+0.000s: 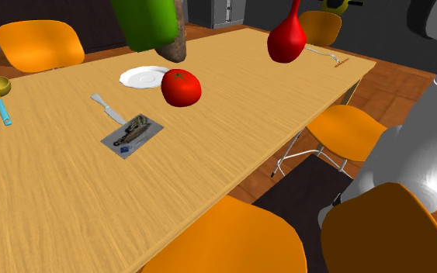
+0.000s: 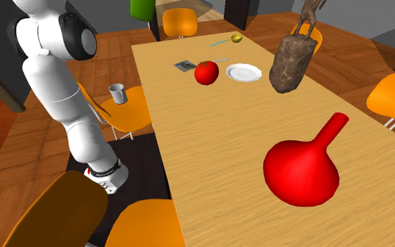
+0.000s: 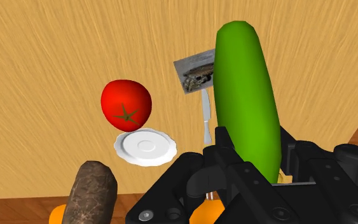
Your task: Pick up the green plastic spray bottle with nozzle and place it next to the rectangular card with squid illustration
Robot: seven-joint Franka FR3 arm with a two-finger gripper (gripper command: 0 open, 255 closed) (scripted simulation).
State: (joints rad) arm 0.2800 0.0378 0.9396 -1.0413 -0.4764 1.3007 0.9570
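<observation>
the pick-up looks done: the green spray bottle (image 3: 244, 95) stands up out of the black gripper (image 3: 255, 156), whose fingers press against its two sides. they seem clamped on it, though the bottle hides most of the contact, and i cannot make out a nozzle. the bottle hangs in the air well above the wooden table (image 1: 46, 194); in the shoulder view its green body shows at the upper edge, above the white plate (image 1: 144, 76) and the tomato (image 1: 181, 87). the card with the squid picture (image 1: 132, 133) lies flat on the table, just beside a knife (image 1: 108, 108), and nothing stands next to it yet. what is left, by my reading, is the whole placing: carry the bottle across to the card, lower it onto bare wood close by, away from the knife, then let go.
</observation>
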